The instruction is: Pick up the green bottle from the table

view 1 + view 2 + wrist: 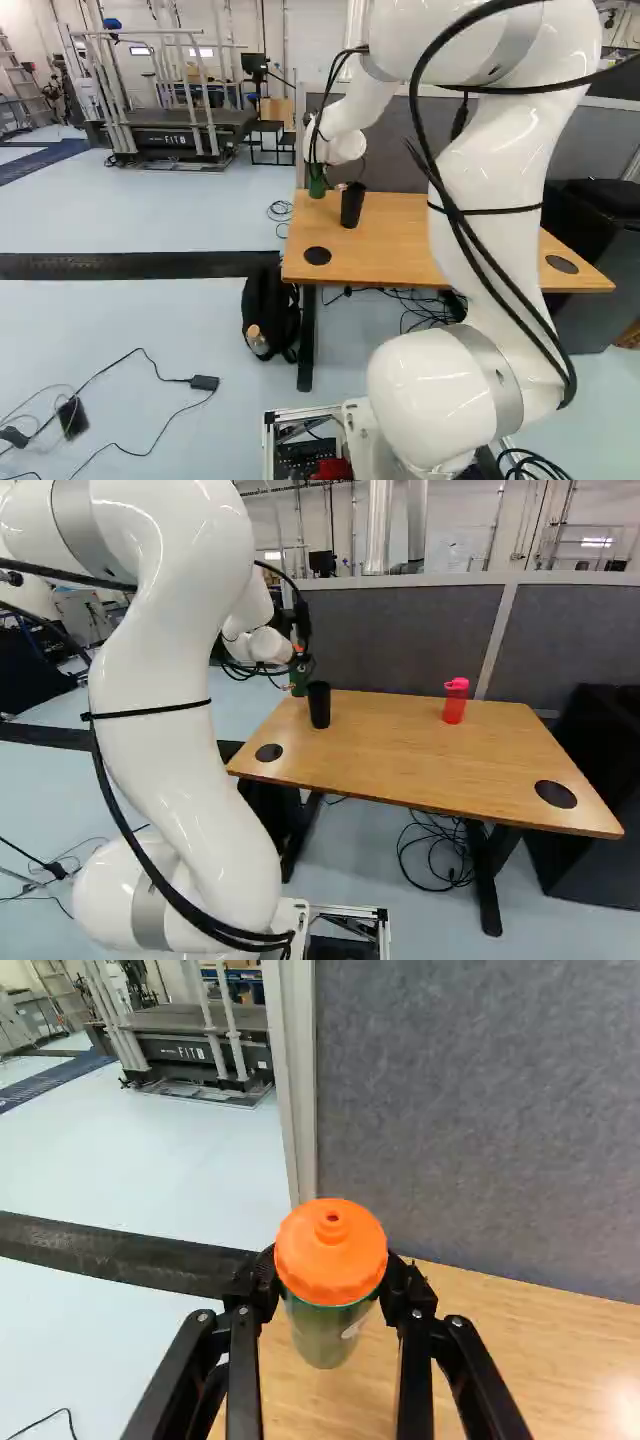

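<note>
Your gripper [301, 662] is at eleven o'clock in the right base view, above the far corner of the wooden table [430, 742]. In the wrist view you can see that the gripper [331, 1275] is holding the green bottle [325, 1335]: one finger is at its nine o'clock side and the other at its three o'clock side, both just below the orange cap [332, 1250]. The bottle is upright, with the cap towards your camera. If its foot touches the table, I cannot tell you.

With twelve o'clock straight ahead of the base, the black cup [319, 704] stands on the table at four o'clock from your bottle, near to it. The red bottle [455, 702] with the pink lid stands at three o'clock from this cup, well apart. The grey partition [400, 630] rises behind the table, at twelve o'clock. In the left base view, you have the black backpack [268, 300] on the floor at seven o'clock from the cup, beside the table leg [306, 340]. The treadmill [180, 130] is at ten o'clock from the cup, well apart from the table.
</note>
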Motion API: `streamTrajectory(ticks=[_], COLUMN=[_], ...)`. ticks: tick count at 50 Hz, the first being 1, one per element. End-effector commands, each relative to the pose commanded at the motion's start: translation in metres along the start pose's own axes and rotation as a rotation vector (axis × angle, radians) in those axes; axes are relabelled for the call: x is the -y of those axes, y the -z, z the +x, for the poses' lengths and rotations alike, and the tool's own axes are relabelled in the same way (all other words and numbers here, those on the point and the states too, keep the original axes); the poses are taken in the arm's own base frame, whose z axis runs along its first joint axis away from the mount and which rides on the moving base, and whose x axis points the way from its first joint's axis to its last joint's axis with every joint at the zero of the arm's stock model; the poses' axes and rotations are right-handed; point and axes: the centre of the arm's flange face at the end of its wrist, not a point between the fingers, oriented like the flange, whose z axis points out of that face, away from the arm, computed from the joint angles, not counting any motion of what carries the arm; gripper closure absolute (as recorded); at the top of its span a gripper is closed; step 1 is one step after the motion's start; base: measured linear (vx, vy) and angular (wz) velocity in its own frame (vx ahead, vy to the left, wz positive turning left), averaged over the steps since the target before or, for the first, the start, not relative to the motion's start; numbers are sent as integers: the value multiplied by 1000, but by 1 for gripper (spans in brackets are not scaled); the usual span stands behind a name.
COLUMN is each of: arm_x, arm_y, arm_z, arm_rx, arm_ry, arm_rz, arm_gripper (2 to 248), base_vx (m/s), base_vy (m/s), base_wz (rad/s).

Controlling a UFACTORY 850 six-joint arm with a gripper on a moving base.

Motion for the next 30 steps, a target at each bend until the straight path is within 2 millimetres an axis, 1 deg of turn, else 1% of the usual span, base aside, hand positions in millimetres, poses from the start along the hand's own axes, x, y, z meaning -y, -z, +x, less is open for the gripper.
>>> streamTrajectory(ticks=[14, 30], arm_x=[0, 1], arm_y=[12, 33], arm_z=[13, 24], arm_rx=[-26, -53], arm_ry=[0, 1], arm_rz=[0, 1], arm_gripper=[129, 129], base_vx=[0, 0], base_vy=[0, 0], base_wz=[0, 0])
